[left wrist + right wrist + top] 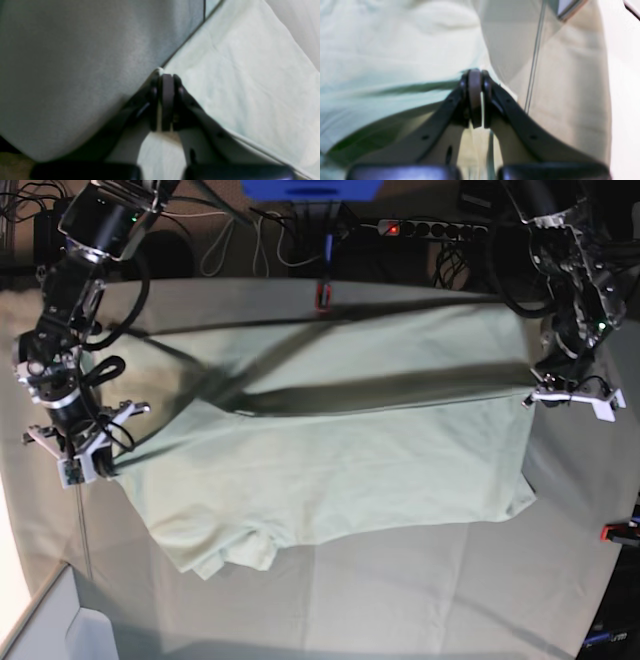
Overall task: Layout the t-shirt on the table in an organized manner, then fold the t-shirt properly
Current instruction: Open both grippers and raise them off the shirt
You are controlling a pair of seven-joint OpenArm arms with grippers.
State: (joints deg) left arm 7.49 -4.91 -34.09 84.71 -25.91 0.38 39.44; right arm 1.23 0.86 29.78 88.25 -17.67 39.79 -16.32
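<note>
Surface: wide table draped in creased grey-green cloth, red-orange clamp at one edge. Item: pale mint-green soft-fabric t-shirt, stretched across the table between both grippers, one fold of it raised and casting a long shadow. Left gripper: black jaws clenched on a corner of the shirt, fabric spreading away to its right. Right gripper: jaws clamped on the shirt's edge, fabric lying to its left.
</note>
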